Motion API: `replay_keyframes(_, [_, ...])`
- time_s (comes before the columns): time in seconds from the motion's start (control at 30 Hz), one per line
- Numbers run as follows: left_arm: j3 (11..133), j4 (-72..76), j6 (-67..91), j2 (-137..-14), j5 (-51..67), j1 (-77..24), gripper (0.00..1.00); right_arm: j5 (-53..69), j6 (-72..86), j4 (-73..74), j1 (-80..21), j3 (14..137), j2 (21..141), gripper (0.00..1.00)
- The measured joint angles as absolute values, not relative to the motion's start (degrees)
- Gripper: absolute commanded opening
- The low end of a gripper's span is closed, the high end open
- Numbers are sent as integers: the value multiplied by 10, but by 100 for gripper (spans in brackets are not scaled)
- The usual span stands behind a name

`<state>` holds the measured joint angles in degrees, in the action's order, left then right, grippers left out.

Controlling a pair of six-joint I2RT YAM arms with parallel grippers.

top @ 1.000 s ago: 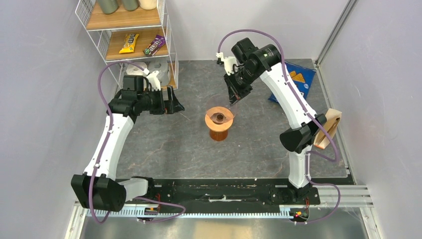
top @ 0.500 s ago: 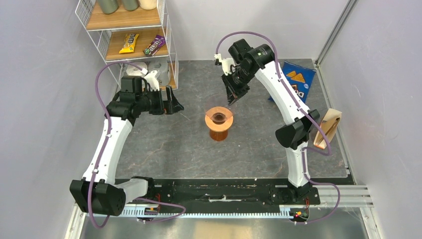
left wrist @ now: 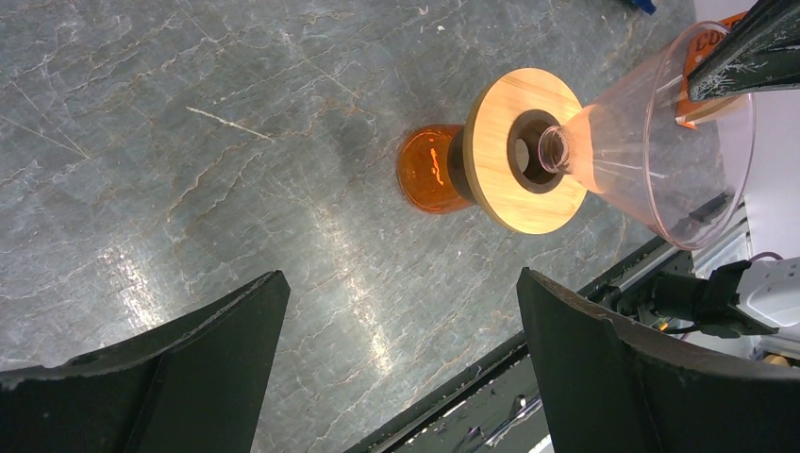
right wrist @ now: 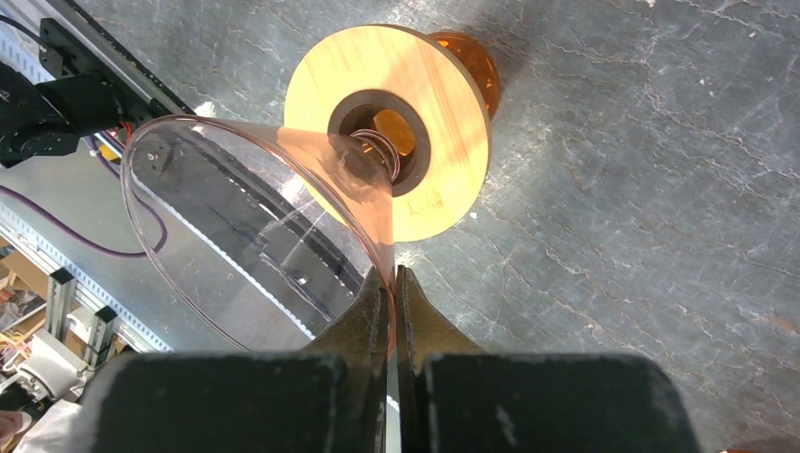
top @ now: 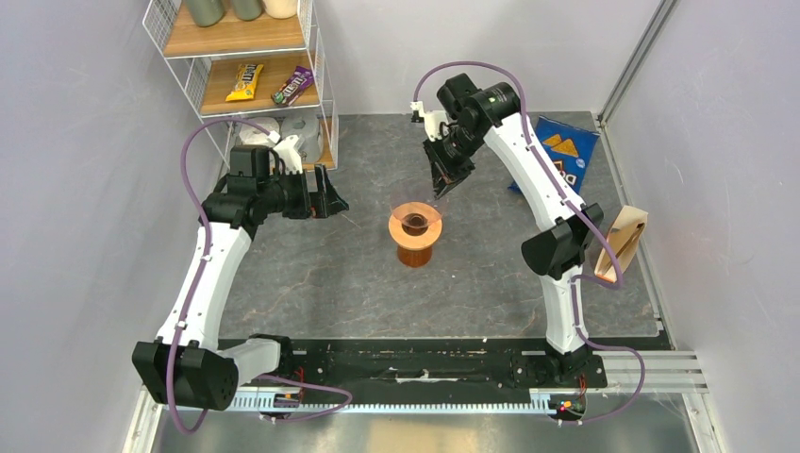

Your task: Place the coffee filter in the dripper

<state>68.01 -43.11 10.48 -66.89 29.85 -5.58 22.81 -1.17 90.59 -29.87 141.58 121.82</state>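
Moved: since a second ago the right arm's elbow has drawn slightly toward the middle of the top view and its wrist has edged lower. The left arm has barely shifted.
Right gripper (right wrist: 391, 283): fingers pressed together on the thin wall of the clear cone (right wrist: 236, 217).
Coffee filter (the clear cone): tilted, with its narrow tip at the dark centre hole of the wooden ring (right wrist: 443, 123). Whether tip and ring touch cannot be told.
Dripper (top: 415, 241): upright on the table (top: 330, 283) at the centre of the top view, its orange base below the ring.
Left gripper (left wrist: 396, 283): fingers wide apart and holding nothing, left of the dripper and apart from it.
Packet: light-brown, at the right edge of the table, partly behind the right arm. Its details are too small to tell.
Blue crisp bag (top: 566, 156): upper right, partly behind the right arm.
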Motion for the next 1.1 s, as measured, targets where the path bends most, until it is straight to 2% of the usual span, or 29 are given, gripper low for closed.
replay_keyframes(0.8, [678,-430,105,-669,300,-56,99,241,-13,906,-297,1416,1245,0])
replay_keyframes(0.87, [678,-429,105,-669,300,-56,99,241,-13,906,-296,1416,1248,6])
replay_keyframes(0.93, [678,-429,105,-669,300,-56,99,242,-13,906,-295,1416,1251,8])
replay_keyframes(1.03, [678,-428,105,-669,300,-56,100,244,-15,905,-293,1416,1256,18])
replay_keyframes(1.1, [678,-427,105,-669,301,-56,100,248,-15,905,-292,1416,1259,34])
